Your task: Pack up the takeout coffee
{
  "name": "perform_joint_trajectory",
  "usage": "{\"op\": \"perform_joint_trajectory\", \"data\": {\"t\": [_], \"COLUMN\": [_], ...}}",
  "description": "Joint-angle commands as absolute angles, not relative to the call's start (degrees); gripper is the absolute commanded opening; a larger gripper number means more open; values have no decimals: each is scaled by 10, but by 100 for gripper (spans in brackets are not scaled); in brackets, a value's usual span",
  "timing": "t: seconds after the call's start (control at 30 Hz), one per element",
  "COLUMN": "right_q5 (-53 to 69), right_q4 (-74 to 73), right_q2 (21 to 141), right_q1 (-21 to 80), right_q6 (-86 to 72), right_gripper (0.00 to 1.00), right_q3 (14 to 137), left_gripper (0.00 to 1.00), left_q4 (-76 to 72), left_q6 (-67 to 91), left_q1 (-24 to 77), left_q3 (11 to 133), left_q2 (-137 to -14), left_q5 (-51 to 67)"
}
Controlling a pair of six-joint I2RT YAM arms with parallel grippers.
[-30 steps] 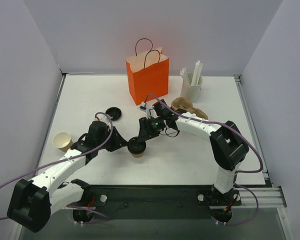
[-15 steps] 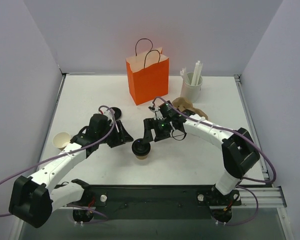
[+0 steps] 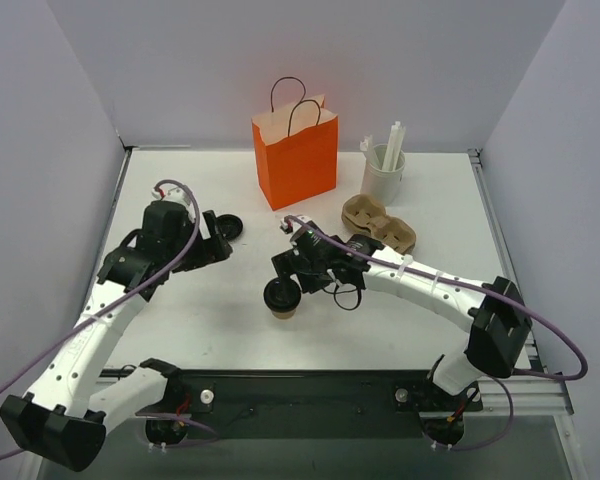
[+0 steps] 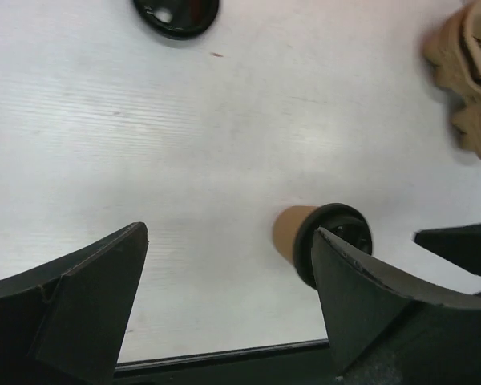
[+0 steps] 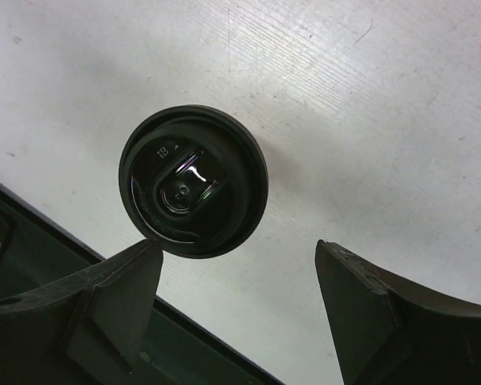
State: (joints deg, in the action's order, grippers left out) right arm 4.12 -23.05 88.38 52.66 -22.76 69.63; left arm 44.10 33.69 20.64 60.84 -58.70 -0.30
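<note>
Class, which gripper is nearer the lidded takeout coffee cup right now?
Right. The right gripper hangs open right next to the takeout coffee cup, on its far side. The left gripper, also open, is well off to the cup's left, beside the loose black lid.

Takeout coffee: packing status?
Done: the takeout coffee is lidded and stands upright on the table. In hand: nothing. The right pincer is open close by it, and the left pincer is open, off near the loose lid. Left: grasp it and put it into the orange bag at the back.
</note>
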Motion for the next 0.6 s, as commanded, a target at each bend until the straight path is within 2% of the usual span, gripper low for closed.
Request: {"op": "perform_joint_trajectory", "data": {"t": [0.0,0.13,0.3,0.57], "right_q5": [-101,-99,-96,-98], "right_q4": [-281,-285,-294,-300], "right_q2": [880,907,945,995], "right_q1": [571,589,598,603], "right_q6": [-242,-237,-236,-236], "right_gripper": [80,81,81,81], "right_q3": [744,778,811,836], "left_gripper": [94,95,95,97], "left_q4": [568,553,485,469], "left_q6": [276,275,295,296], "left_q1": [202,204,204,203], "left_q3": [636,582,508,496], "left_q2": [-511,-443,-350,-276], "left_q5": [-170,-196,-145,-169]}}
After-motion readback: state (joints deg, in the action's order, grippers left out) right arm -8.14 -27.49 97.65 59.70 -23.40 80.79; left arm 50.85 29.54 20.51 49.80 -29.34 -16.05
